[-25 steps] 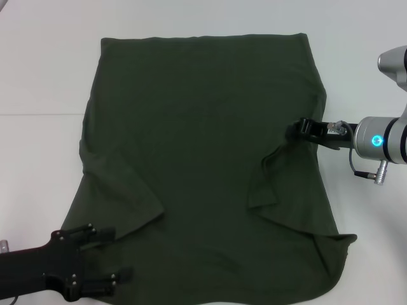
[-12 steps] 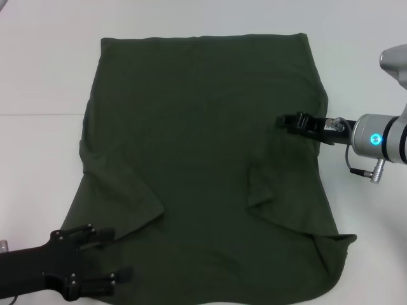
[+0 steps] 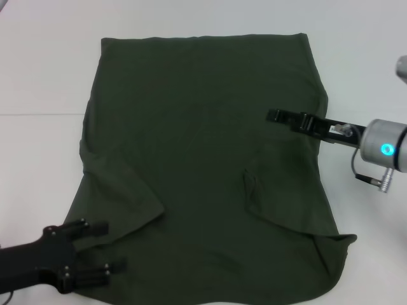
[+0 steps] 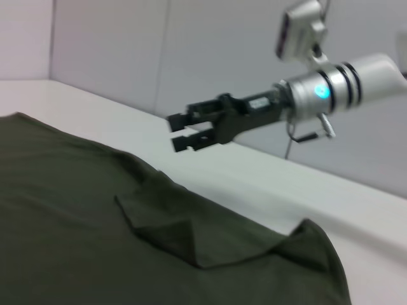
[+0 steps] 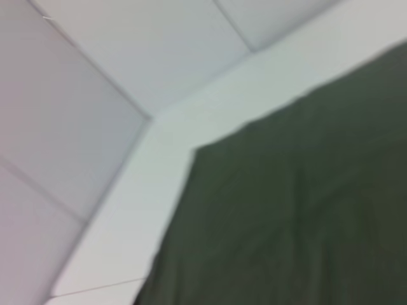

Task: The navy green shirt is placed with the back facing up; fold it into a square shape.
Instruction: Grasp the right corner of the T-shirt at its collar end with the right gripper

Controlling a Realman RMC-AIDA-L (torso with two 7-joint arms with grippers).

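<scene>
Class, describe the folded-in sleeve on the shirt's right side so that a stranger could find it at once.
Start with the navy green shirt spread flat on the white table. Look on its right half, just below the raised right gripper: the folded-in sleeve is a pointed flap lying on top of the fabric. Unlike the left one, it sits under that gripper.

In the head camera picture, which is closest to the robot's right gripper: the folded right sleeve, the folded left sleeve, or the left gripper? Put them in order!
From the right gripper:
1. Folded right sleeve, just below it on the shirt.
2. Folded left sleeve, across the shirt.
3. Left gripper, bottom-left corner, farthest.
</scene>
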